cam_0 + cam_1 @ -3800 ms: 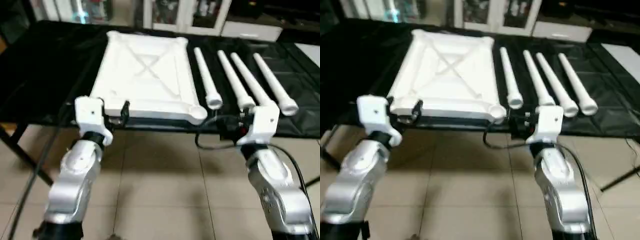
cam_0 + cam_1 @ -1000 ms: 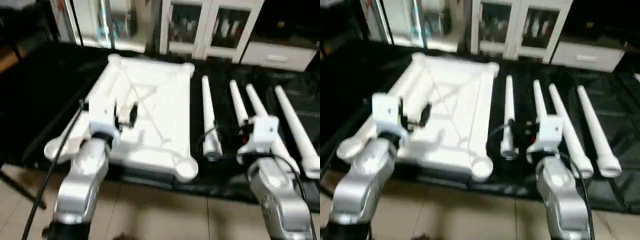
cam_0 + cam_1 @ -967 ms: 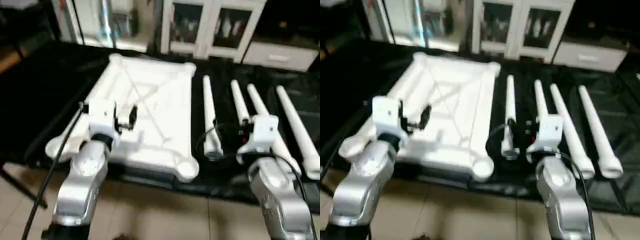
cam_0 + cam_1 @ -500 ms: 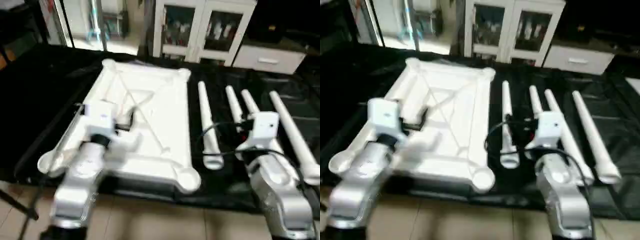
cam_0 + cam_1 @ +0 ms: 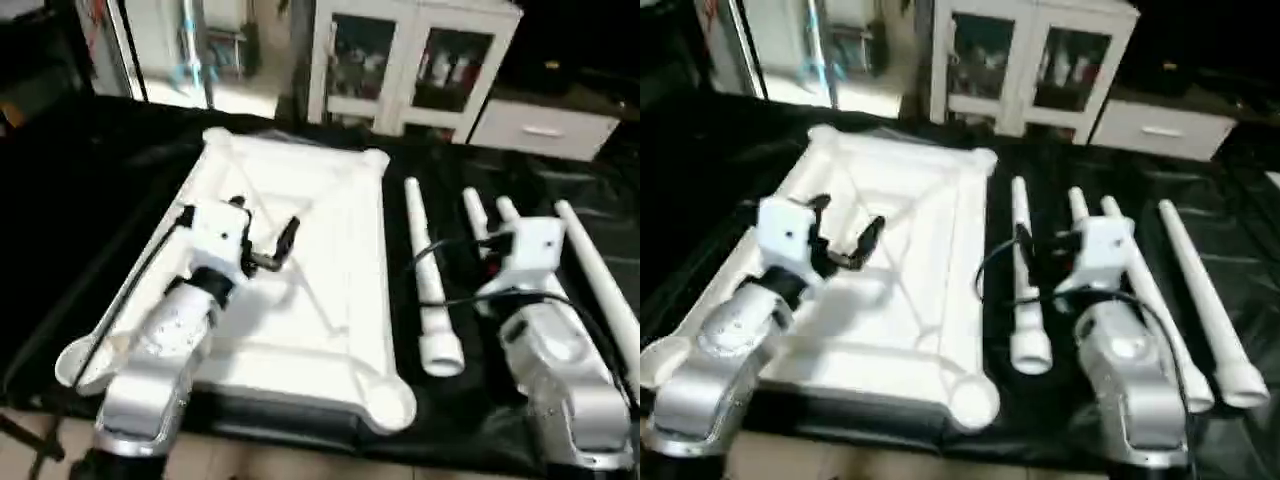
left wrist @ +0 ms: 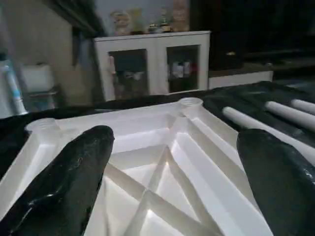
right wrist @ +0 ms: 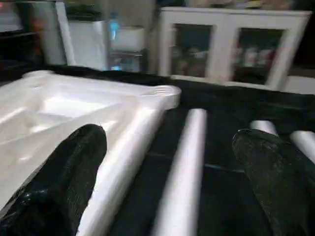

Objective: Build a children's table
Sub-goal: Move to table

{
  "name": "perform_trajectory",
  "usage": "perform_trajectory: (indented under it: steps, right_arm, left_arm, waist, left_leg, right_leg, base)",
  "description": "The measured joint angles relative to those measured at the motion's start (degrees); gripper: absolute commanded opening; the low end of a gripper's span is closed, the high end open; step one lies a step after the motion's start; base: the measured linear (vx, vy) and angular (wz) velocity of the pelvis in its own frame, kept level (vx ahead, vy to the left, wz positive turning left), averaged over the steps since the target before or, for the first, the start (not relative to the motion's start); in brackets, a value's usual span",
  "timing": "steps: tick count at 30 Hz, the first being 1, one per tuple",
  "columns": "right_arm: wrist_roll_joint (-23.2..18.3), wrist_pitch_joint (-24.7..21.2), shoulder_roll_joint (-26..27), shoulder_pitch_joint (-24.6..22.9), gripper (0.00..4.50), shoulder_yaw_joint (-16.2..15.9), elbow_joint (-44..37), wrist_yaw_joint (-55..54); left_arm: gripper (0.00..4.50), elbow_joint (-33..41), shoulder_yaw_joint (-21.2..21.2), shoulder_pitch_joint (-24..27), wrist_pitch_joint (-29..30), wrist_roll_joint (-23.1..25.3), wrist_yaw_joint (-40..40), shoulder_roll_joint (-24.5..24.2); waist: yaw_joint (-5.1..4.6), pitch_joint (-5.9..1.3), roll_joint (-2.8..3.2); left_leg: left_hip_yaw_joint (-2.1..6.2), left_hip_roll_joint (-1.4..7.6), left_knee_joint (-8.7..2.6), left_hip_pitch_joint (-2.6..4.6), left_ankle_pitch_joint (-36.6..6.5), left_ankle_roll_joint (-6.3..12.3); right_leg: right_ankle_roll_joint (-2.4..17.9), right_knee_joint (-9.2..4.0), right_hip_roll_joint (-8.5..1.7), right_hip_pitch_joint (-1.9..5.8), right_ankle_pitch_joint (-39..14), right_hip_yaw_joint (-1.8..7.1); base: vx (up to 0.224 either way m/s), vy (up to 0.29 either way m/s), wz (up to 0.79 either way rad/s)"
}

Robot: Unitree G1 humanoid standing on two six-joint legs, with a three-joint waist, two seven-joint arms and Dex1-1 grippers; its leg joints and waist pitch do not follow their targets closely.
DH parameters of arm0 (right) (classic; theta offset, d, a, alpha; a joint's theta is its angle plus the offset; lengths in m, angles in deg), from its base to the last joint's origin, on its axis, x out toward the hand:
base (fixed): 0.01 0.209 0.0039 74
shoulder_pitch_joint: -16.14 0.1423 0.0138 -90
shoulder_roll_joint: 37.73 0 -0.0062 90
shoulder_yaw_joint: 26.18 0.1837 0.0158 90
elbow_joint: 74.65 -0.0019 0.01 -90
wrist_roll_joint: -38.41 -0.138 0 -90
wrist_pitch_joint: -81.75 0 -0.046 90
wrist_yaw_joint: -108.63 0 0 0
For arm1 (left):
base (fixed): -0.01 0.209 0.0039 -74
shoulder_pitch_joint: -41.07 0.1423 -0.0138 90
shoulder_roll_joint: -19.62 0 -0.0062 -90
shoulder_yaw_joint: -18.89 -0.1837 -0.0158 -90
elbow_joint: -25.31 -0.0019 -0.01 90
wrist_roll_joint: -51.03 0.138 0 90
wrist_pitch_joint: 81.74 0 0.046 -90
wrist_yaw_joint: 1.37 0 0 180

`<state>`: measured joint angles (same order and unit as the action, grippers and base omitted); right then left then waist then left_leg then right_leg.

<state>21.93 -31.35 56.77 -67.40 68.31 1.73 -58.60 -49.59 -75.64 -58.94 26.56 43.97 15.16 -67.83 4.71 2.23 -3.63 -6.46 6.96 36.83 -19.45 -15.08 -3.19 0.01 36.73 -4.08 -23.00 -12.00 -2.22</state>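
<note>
Left tool (image 5: pixel 262 236) over ribbed tabletop (image 5: pixel 330 250)

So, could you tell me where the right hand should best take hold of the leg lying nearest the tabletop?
Probably mid-shaft, coming down from above. The leg lies flat on the black cloth, parallel to the tabletop, with a flared wide end toward the robot. The round tube suits fingers closing across it, and the open right hand already lines up over it. The gap beside the tabletop looks narrow.

Head stereo pair looks down-forward over forearms; wrist views low, forward along fingers; all share tabletop (image 5: pixel 300 250)
</note>
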Motion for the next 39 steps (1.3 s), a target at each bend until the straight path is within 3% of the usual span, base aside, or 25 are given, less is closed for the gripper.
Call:
perform_trajectory:
  steps: [5,11,19,29,31,39]
  right_arm:
    - [-6.5,-2.77,-7.55,-1.86,4.5,0.81,-4.4,10.52]
    - [-10.41,-5.87,-13.75,-3.48,4.5,1.99,-6.03,19.34]
    - [-16.48,-12.87,-23.9,-7.84,4.5,-2.29,-11.58,32.42]
    - [-20.63,-17.11,-28.38,-8.74,4.5,-2.77,-15.52,37.27]
    - [-21.04,-17.59,-29.08,-8.79,4.5,-2.97,-15.62,37.78]
    - [-20.94,-17.81,-29.23,-8.92,4.5,-3.1,-15.62,37.78]
  left_arm:
    - [4.48,-3.75,-3.36,-4.28,1.38,-1.86,11.09,-5.31]
    - [4.48,-5.19,-9.37,-6.33,3.28,-4.67,24.69,-10.37]
    - [4.48,-7.97,-16.3,-8.23,5.65,-4.64,40.98,-20.59]
    - [4.31,-16.08,-18.51,-9.5,4.16,-0.09,41.66,-21.09]
    - [3.96,-17.82,-18.59,-10.43,3.79,0.05,42.18,-21.18]
    - [3.41,-19.2,-19.08,-11.18,3.7,0.96,43.29,-21.15]
  waist:
    - [0.16,0.32,0.51]
    - [-1.42,0.8,1.16]
    - [-1.97,0.85,1.55]
    - [-1.86,0.86,1.55]
    - [-1.78,0.86,1.51]
    - [-1.66,0.86,1.58]
  left_leg:
    - [-0.58,0.21,0.13,-0.4,-0.03,0.45]
    - [-1.74,0.94,-0.08,0.26,0.11,0.39]
    - [-1.8,1.35,-0.62,0.37,0.5,-0.2]
    - [-2.01,1.39,-0.62,0.33,0.44,-0.12]
    - [-2.02,1.4,-0.62,0.34,0.44,-0.12]
    - [-2.05,1.41,-0.64,0.33,0.43,-0.12]
  right_leg:
    - [0.08,-0.84,-0.28,0.23,0.84,-0.08]
    - [-0.12,-0.94,-0.35,0.88,0.86,-0.04]
    - [0.1,-0.88,-0.08,0.77,0.88,-0.27]
    - [0.15,-1.05,-0.15,0.8,0.83,-0.26]
    - [0.15,-1.05,-0.15,0.81,0.83,-0.26]
    - [0.14,-1.08,-0.16,0.8,0.82,-0.26]
  base:
    - [-0.029,0.026,0.02]
    - [-0.034,0.003,0.0]
    - [0.0,0.0,0.0]
    - [0.0,0.0,0.0]
    - [0.0,0.0,0.0]
    - [0.0,0.0,0.0]
